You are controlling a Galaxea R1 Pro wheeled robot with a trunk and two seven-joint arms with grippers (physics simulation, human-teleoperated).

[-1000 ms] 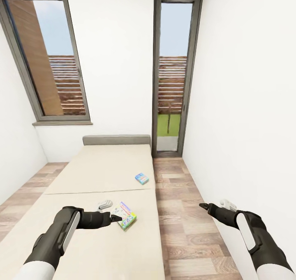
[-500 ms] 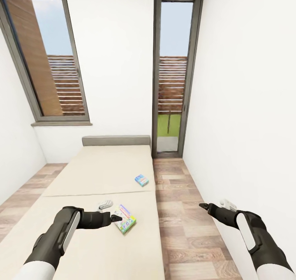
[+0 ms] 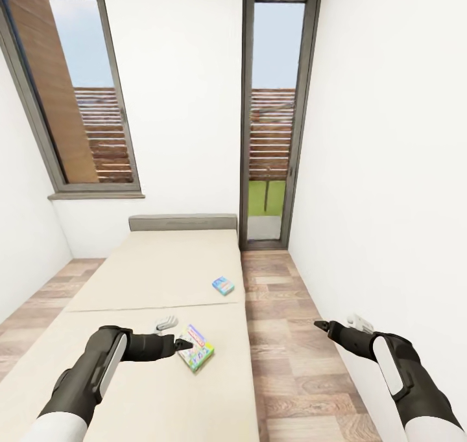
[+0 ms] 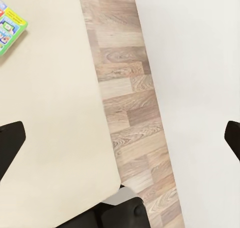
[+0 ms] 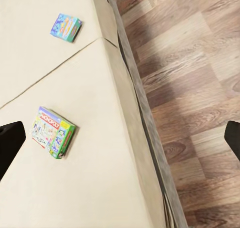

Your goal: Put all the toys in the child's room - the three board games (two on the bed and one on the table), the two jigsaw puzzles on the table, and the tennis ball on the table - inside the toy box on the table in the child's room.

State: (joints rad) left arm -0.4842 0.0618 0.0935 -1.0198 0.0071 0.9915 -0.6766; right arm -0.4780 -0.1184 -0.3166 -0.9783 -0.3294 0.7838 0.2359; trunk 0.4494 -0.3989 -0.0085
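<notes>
Two board games lie on the bed (image 3: 162, 267). The green-yellow-red one (image 3: 196, 348) rests near the mattress's right edge, and the small blue one (image 3: 223, 286) lies farther up the bed. My left gripper (image 3: 175, 334) hovers open just left of the green game, not touching it. A corner of that game (image 4: 10, 27) shows in the left wrist view beyond the open left gripper (image 4: 120, 138). My right gripper (image 3: 338, 325) is open over the floor right of the bed. Its wrist view looks past the open gripper (image 5: 120, 138) to both games (image 5: 52, 132) (image 5: 66, 27).
A wood-plank floor strip (image 3: 285, 338) runs between the bed's right side and the white wall (image 3: 389, 202). A grey headboard (image 3: 183, 222) stands at the far end against the wall right of a window (image 3: 78, 105). A tall glass door (image 3: 272, 118) is at the back right.
The whole picture has shifted slightly: the bed and both games sit a little lower, so the camera has crept forward. Both arms keep their pose and both grippers stay open.
</notes>
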